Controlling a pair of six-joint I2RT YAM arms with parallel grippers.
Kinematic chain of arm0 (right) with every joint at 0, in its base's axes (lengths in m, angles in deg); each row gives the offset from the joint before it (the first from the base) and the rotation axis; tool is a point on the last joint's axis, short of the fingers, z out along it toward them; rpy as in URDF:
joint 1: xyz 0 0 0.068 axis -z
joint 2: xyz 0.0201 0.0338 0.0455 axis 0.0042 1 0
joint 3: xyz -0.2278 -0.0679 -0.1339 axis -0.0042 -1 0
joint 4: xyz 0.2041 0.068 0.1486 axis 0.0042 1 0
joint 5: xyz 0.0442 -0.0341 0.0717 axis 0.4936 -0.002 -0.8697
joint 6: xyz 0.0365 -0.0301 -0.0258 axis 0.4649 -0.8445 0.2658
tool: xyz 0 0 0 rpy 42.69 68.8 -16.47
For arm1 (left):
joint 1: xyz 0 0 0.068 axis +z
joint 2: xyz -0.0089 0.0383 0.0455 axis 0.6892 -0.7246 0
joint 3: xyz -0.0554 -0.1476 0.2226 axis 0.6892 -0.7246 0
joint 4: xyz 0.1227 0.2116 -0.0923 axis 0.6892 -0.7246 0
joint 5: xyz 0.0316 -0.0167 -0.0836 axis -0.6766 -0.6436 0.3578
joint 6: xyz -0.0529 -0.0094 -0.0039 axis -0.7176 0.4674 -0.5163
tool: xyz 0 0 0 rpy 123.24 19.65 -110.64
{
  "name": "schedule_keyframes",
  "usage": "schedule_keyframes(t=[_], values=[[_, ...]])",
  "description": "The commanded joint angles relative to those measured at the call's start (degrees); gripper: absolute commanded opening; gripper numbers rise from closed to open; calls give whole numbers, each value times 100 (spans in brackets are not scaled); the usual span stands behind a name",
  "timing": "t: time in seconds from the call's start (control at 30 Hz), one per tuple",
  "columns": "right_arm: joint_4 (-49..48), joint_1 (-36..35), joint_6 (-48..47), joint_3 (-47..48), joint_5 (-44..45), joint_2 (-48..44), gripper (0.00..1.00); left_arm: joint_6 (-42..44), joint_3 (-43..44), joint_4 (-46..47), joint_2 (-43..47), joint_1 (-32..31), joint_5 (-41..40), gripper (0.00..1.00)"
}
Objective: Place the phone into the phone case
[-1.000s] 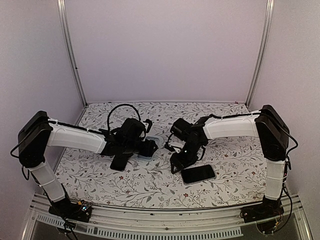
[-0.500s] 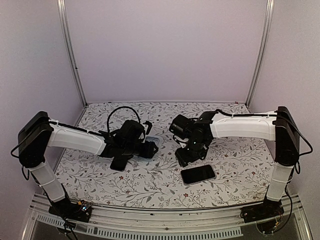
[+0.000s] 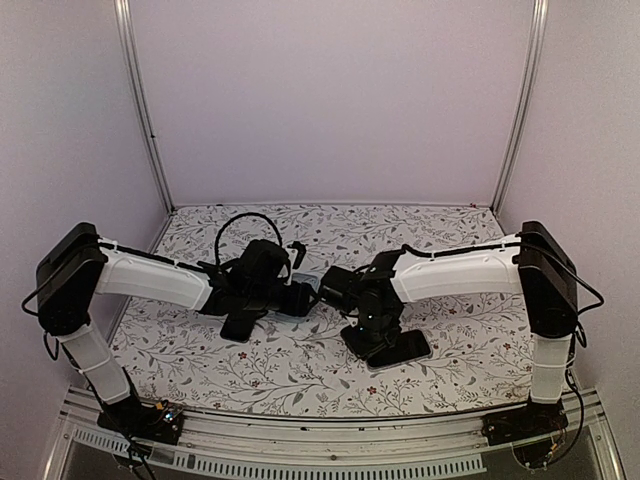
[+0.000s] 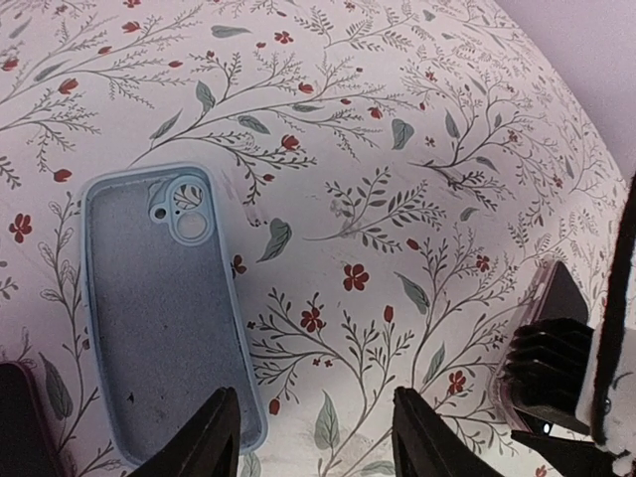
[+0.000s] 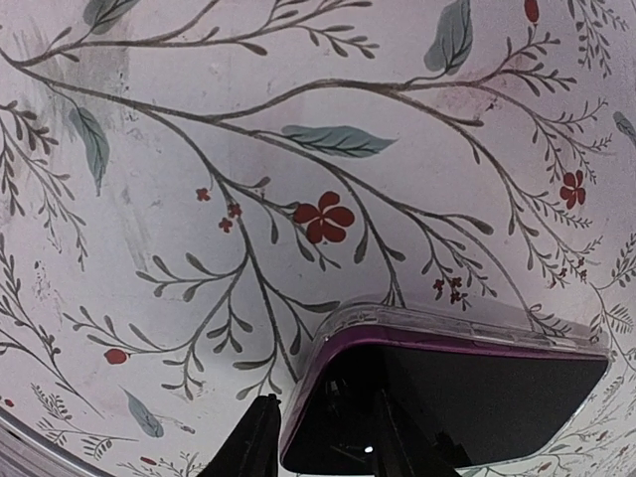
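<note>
The phone case (image 4: 159,298), pale blue, lies open side up on the floral table with its camera hole at the far end. My left gripper (image 4: 316,437) is open just above the table, one finger over the case's near right corner and the other over bare cloth. The phone (image 5: 467,393) has a black screen and a purple rim, and lies face up near the table's front (image 3: 410,346). My right gripper (image 5: 328,437) is open at the phone's left end. One finger stands just off that corner and the other over the screen.
The right arm's black wrist (image 4: 561,373) shows at the edge of the left wrist view, over the phone. Both grippers (image 3: 300,298) (image 3: 366,338) work near the middle of the floral table (image 3: 250,365). Metal posts (image 3: 140,110) and pale walls bound the back.
My right gripper has swung from behind the phone forward over the phone's left end with its jaws narrower. The left arm and the case have not moved.
</note>
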Motion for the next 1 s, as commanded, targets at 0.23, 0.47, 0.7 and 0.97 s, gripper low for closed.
schedule_keyframes(t=[0.23, 0.47, 0.7, 0.97], values=[[122, -58, 122, -102, 132, 183, 10, 19, 58, 114, -166, -28, 46, 53], [-237, -40, 101, -864, 24, 170, 0, 40, 57, 70, -155, -26, -12, 53], [-628, 3, 142, -1656, -241, 162, 0, 69, 81, 18, -141, -25, -66, 53], [-1063, 255, -24, -2733, -491, 305, 0, 56, 231, -110, -233, -34, -28, 53]])
